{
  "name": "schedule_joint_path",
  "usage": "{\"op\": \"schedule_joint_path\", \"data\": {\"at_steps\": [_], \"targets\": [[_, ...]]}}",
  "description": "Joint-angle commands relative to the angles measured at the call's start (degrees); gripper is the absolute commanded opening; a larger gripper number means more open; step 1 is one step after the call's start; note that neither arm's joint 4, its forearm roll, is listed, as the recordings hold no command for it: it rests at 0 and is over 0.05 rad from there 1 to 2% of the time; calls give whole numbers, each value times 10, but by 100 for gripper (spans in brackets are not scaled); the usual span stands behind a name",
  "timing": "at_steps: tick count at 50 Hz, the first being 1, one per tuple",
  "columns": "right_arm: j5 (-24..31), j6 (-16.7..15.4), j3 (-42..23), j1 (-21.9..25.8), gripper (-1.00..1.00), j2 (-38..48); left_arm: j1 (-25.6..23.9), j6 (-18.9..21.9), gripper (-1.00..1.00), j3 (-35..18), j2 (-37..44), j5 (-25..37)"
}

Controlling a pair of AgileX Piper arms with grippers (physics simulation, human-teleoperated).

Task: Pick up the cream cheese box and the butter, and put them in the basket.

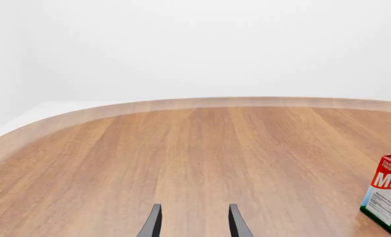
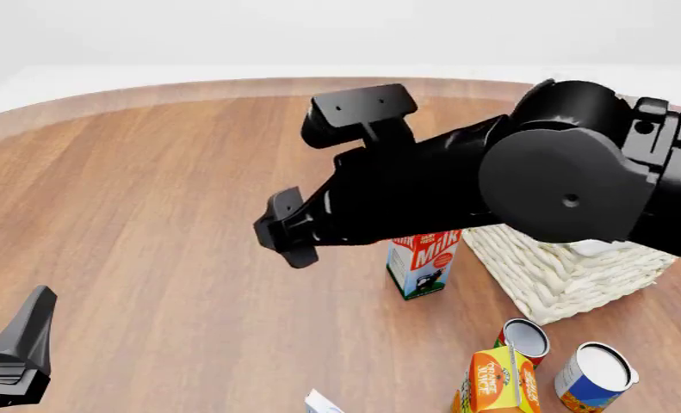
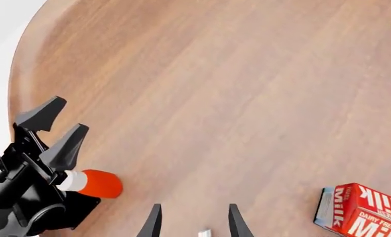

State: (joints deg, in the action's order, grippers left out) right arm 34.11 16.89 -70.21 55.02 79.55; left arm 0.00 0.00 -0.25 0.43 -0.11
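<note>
Only a pale white corner of the cream cheese box (image 2: 320, 402) shows, at the bottom edge of the front view. A small white sliver (image 3: 204, 233) sits between my right fingers in the right wrist view. The butter is out of view. The cream-white wicker basket (image 2: 570, 267) stands at the right, partly behind my right arm. My right gripper (image 2: 287, 229) hangs open above the table's middle, left of the basket, with nothing in it. My left gripper (image 2: 16, 353) is low at the near left, open and empty; its fingers (image 1: 151, 224) point across bare wood.
A red-white milk carton (image 2: 423, 262) stands just left of the basket. Two cans (image 2: 526, 337) (image 2: 594, 375) and an orange juice carton (image 2: 495, 380) sit at the near right. A red-orange bottle with a white end (image 3: 95, 183) lies by the left arm.
</note>
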Motion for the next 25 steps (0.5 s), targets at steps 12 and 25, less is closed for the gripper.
{"op": "schedule_joint_path", "data": {"at_steps": [12,25], "targets": [[14,6,-13,34,100,49,0,0,100,0,0,0],[31,0,-12,39,100,53,0,0,100,0,0,0]]}}
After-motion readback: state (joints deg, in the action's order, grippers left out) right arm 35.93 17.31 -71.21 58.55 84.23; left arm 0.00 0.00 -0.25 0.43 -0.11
